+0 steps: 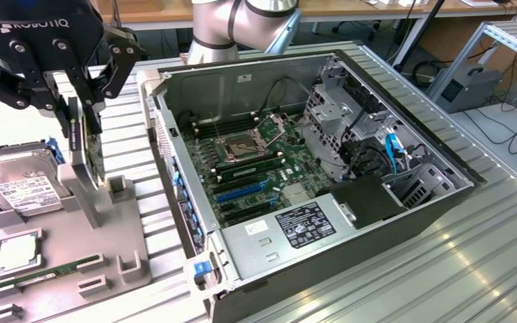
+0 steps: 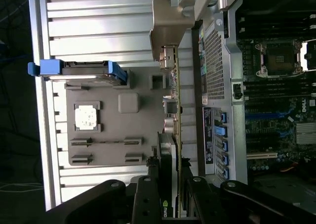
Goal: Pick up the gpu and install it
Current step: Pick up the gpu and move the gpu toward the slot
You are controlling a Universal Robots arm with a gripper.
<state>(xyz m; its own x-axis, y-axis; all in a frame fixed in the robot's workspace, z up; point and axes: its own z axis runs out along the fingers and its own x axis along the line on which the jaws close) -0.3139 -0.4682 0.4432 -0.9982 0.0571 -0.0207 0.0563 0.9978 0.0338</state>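
Arm (image 1: 231,27) reaches straight down beside the computer case (image 1: 231,81), jaws pinching the upright gpu (image 1: 91,151) by its top edge

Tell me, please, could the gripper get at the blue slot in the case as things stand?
Probably yes: the case lies open and nothing covers the blue slot, though the gripper is shut on the gpu.

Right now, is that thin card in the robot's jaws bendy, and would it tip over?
Probably stiff: the gpu looks straight, edge-on, between the jaws. Likely tippy alone: it is thin and stands on its edge. Maybe fragile: small parts show bare.
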